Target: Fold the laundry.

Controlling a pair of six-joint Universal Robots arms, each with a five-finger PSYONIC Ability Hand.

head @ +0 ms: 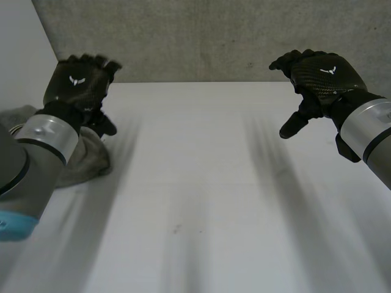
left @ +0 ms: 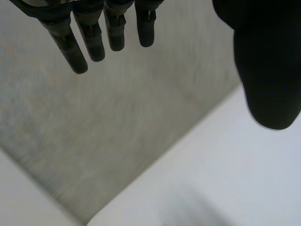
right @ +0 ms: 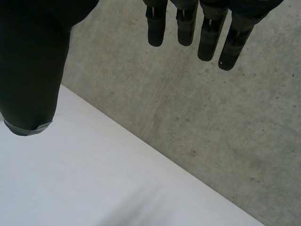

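White counter [head: 201,207] fills the foreground, bare across its middle and lit evenly. Nearest on the robot's left side, the left arm [head: 36,143] comes in low, grey with a light-blue cap. Partly under its wrist lies the laundry, a crumpled grey cloth [head: 88,160] bunched in a heap at the counter's left edge. Just beyond the heap the left hand [head: 78,82] hovers above the counter; whether its thumb brushes the cloth cannot be told. In the left wrist view its fingers [left: 94,40] hang straight and relaxed, well apart from the thumb [left: 268,70], gripping nothing. Across the counter, well apart from the cloth, the right arm [head: 374,131] reaches in. The right hand [head: 322,74] is raised off the surface, loose and wide, with fingers [right: 207,40] straight and thumb [right: 30,70] spread away from them. Behind both hands, at the counter's far edge, stands a grey concrete wall [head: 201,36].
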